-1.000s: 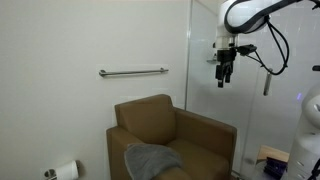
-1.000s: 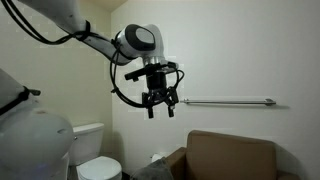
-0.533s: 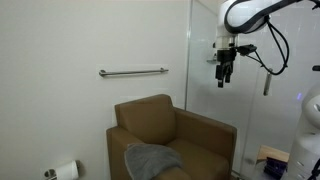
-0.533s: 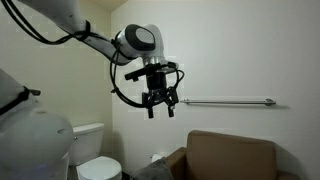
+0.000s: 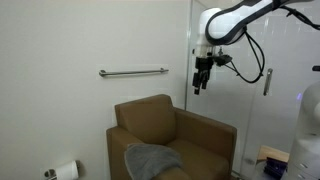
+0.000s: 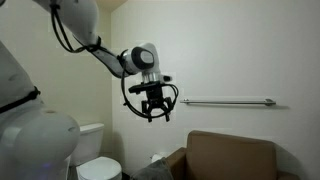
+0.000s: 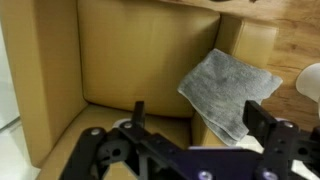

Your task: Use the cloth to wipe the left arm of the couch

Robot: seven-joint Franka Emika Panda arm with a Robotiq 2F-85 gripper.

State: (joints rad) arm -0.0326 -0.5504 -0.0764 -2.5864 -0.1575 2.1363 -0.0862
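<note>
The tan-brown couch (image 5: 175, 135) stands against the white wall; in an exterior view mostly its backrest (image 6: 232, 155) shows. The grey cloth (image 5: 150, 158) lies crumpled over the front of the couch's left arm (image 5: 119, 148). From above in the wrist view, the cloth (image 7: 228, 88) drapes across that arm (image 7: 252, 38) beside the seat. My gripper (image 5: 200, 85) hangs high in the air above the couch, well clear of it, and is also seen in front of the wall (image 6: 153, 114). Its fingers are spread wide, so the gripper (image 7: 200, 118) is open with nothing between them.
A steel grab bar (image 5: 133, 72) is fixed to the wall above the couch and shows again as the bar (image 6: 228, 101). A paper roll (image 5: 65, 171) hangs low beside the couch. A toilet (image 6: 95, 160) stands on the other side. Wooden floor (image 7: 290, 40) lies past the arm.
The arm has swung sideways along the wall and slightly lower, bringing the gripper closer to above the couch. The gripper stays open. The cloth has not moved.
</note>
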